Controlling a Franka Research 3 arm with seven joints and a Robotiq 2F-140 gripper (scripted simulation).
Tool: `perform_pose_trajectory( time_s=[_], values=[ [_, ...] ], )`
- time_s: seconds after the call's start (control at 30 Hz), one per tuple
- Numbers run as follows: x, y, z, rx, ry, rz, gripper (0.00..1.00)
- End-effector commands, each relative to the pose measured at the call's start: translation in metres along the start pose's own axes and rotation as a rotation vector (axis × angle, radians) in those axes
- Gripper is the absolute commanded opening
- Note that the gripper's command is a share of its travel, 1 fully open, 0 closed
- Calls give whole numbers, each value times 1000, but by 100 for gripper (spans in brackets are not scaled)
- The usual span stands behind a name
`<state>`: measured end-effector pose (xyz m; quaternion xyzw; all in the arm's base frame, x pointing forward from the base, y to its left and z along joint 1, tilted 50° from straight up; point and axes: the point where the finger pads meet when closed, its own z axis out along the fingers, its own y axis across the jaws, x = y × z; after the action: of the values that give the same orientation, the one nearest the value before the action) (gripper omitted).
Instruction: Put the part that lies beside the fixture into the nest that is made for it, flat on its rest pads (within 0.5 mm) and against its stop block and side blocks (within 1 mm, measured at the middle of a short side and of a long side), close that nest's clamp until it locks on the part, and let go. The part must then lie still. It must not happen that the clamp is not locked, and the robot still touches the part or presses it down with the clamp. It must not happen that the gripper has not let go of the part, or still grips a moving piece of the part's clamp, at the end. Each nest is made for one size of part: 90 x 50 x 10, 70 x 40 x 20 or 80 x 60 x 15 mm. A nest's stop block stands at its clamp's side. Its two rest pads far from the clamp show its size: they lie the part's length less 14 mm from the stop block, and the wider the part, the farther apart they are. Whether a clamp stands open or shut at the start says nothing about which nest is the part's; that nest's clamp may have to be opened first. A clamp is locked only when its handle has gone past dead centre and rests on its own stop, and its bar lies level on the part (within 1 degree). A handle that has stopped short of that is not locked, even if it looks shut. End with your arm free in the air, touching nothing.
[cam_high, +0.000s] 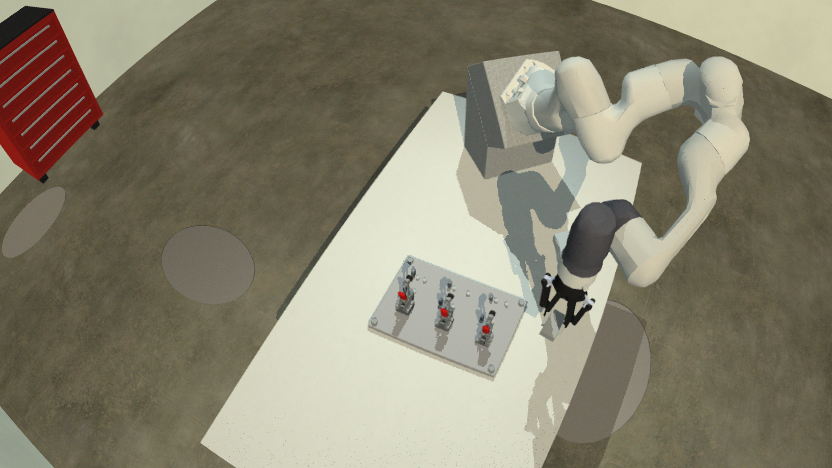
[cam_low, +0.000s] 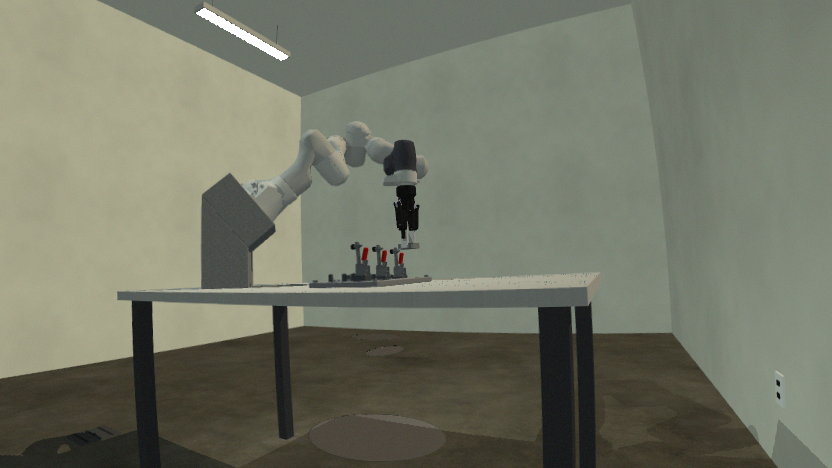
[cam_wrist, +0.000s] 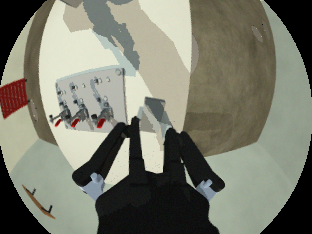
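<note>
My gripper (cam_high: 561, 317) (cam_low: 407, 235) (cam_wrist: 151, 114) is shut on the part (cam_high: 551, 330) (cam_low: 410, 245) (cam_wrist: 155, 111), a flat grey block. It holds the block in the air above the table, just right of the fixture plate (cam_high: 459, 356) (cam_low: 349, 283) (cam_wrist: 111, 88). In the side view the block hangs level, about as high as the clamp tops. Three clamps with red handles (cam_high: 402, 294) (cam_high: 443, 312) (cam_high: 485, 329) stand in a row on the plate, one per nest. Their handles point up in the side view (cam_low: 364, 253). Small rest pads (cam_high: 468, 292) show behind the clamps.
The white table (cam_high: 349, 378) ends close to the right of my gripper. The grey arm pedestal (cam_high: 494, 133) stands at the table's far end. A red tool cabinet (cam_high: 40, 87) stands on the floor far to the left.
</note>
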<state>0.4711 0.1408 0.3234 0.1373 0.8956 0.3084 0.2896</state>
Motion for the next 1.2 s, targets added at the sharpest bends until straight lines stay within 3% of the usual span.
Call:
perform_pose_trajectory(
  time_s=[0.0, 0.4, 0.77, 1.17],
  values=[
    [2, 0, 0, 0, 6, 14, 0],
    [2, 0, 0, 0, 6, 9, 0],
    [2, 0, 0, -1, 6, -165, 0],
    [3, 0, 1, -1, 6, -170, 0]
  ],
)
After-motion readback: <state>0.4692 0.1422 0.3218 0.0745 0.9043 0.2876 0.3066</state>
